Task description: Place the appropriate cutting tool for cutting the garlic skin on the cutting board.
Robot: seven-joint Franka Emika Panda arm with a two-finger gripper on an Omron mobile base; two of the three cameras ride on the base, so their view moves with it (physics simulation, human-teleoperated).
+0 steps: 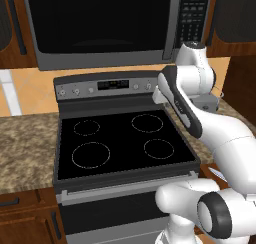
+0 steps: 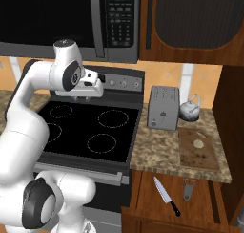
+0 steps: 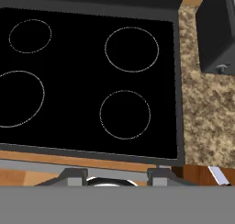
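Observation:
The knife (image 2: 167,196), with a silver blade and black handle, lies in an open wooden drawer under the counter, right of the stove. Its blade tip (image 3: 217,174) shows at the lower right of the hand view. The dark-brown cutting board (image 2: 205,158) lies on the speckled counter at the right, with the pale garlic (image 2: 199,143) on it. My gripper (image 2: 83,98) hovers over the front of the stovetop, far left of the knife and board. In the hand view its tips (image 3: 114,178) stand apart with nothing between them.
A black glass stovetop (image 1: 120,138) lies below the hand, with a microwave (image 1: 100,23) above. A grey toaster (image 2: 163,108) and a kettle (image 2: 189,109) stand at the back of the counter. A short grey utensil (image 2: 189,189) lies in the drawer beside the knife.

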